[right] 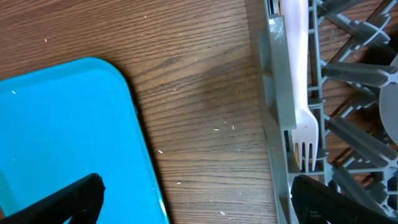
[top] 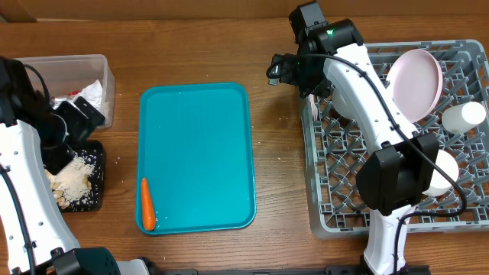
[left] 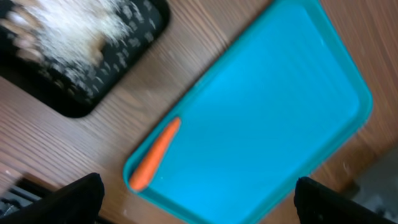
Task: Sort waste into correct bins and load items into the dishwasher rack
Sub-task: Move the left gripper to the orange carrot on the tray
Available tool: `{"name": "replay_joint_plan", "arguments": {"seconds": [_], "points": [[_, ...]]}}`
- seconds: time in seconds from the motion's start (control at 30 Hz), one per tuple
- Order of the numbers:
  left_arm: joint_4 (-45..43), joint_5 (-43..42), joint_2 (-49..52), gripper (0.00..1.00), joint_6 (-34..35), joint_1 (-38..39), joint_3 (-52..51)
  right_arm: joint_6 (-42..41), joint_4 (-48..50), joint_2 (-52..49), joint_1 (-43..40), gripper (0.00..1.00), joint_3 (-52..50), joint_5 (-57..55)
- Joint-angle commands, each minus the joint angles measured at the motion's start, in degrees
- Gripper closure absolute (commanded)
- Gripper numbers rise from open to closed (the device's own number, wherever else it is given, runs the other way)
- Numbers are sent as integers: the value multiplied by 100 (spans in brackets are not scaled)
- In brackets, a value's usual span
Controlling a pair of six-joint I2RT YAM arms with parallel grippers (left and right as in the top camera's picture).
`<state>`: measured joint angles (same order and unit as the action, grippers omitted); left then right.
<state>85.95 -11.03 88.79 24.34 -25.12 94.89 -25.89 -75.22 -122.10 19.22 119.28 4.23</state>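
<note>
My right arm (top: 365,98) is a chain of smooth white shells linked by chunky black joint housings, with a thin black cable (top: 388,107) looping alongside. A small green light (top: 330,32) glows on the black block (top: 345,37) near its far end. My left arm (top: 17,172) wears the same white casing, black joints and black cable. My left claw (left: 198,202) and right claw (right: 198,202) end in matte black fingers (left: 74,202) with blunt, angled tips.

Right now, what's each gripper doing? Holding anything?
Left gripper: open, fingers wide, holding nothing.
Right gripper: open, holding nothing; the fork rests at the edge of the rack, not held.
</note>
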Motion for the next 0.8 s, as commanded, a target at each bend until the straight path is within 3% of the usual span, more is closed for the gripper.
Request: {"name": "replay_joint_plan", "arguments": {"seconds": [0.0, 0.2, 0.4, 0.5, 0.77], "points": [[195, -822, -2, 0, -938, 170, -33, -33, 15, 57, 4, 0, 68, -13], [763, -199, -7, 0, -1095, 691, -63, -33, 15, 57, 4, 0, 68, -13], [638, 1110, -7, 0, -20, 1099, -402, -33, 15, 57, 4, 0, 70, -13], [356, 1349, -4, 0, 476, 1132, -975, -33, 15, 57, 4, 0, 70, -13], [-918, 1333, -2, 0, 365, 1128, -2463, -33, 15, 57, 4, 0, 70, -13]]}}
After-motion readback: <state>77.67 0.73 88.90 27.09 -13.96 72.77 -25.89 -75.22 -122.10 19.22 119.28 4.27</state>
